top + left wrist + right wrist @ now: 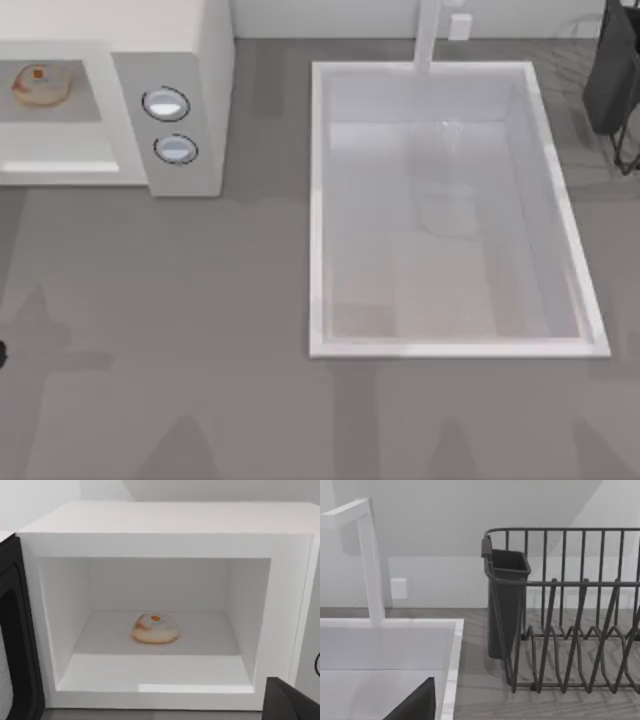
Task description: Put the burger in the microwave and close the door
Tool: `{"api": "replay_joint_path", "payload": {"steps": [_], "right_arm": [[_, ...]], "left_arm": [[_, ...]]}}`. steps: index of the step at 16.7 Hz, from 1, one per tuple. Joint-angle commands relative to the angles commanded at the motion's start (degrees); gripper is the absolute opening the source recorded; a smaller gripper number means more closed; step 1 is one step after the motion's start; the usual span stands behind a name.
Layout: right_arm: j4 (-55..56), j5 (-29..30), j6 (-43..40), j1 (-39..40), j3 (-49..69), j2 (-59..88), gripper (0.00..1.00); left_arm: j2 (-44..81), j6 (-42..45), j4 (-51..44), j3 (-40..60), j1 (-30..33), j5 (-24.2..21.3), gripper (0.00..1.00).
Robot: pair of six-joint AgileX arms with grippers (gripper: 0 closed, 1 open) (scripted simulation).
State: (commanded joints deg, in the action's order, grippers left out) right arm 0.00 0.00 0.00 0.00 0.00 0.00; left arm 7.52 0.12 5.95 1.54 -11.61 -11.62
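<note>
The microwave (pixel 190 60) stands at the table's back left, with two round knobs (pixel 165 103) on its grey panel. The burger (pixel 155 628) lies alone in the middle of the white cavity floor, and the top view shows the burger (pixel 40 85) inside the opening too. The door (pixel 15 645) is swung open, its dark inner face standing beside the cavity. A dark edge of my left gripper (pixel 292 702) sits in front of the microwave, well apart from the burger. A dark edge of my right gripper (pixel 415 705) hangs over the sink's right side.
A large white sink basin (pixel 320 200) with a tap (pixel 428 35) takes up the table's middle and right. A dark wire dish rack (pixel 570 630) with a cutlery cup (pixel 506 600) stands at the back right, beside the sink.
</note>
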Motion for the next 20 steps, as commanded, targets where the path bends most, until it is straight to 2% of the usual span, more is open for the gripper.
{"api": "replay_joint_path", "payload": {"steps": [3, 6, 13, 18, 20], "right_arm": [[0.0, 0.0, 0.0, 0.0, 0.0, 0.0, 1.00], [0.0, 0.0, 0.0, 0.0, 0.0, 0.0, 1.00], [0.0, 0.0, 0.0, 0.0, 0.0, 0.0, 1.00], [0.0, 0.0, 0.0, 0.0, 0.0, 0.0, 1.00], [0.0, 0.0, 0.0, 0.0, 0.0, 0.0, 1.00]], "left_arm": [[2.9, 0.0, 2.3, 0.6, -4.5, -4.5, 0.00], [3.3, 0.1, 2.6, 0.7, -5.0, -5.0, 0.00], [-1.2, 0.0, -2.9, 1.4, -1.5, -1.5, 0.00], [-1.5, 0.0, -3.2, 1.4, -1.3, -1.2, 0.00], [-2.3, 0.0, -4.2, 1.5, 0.6, 0.7, 0.00]]}}
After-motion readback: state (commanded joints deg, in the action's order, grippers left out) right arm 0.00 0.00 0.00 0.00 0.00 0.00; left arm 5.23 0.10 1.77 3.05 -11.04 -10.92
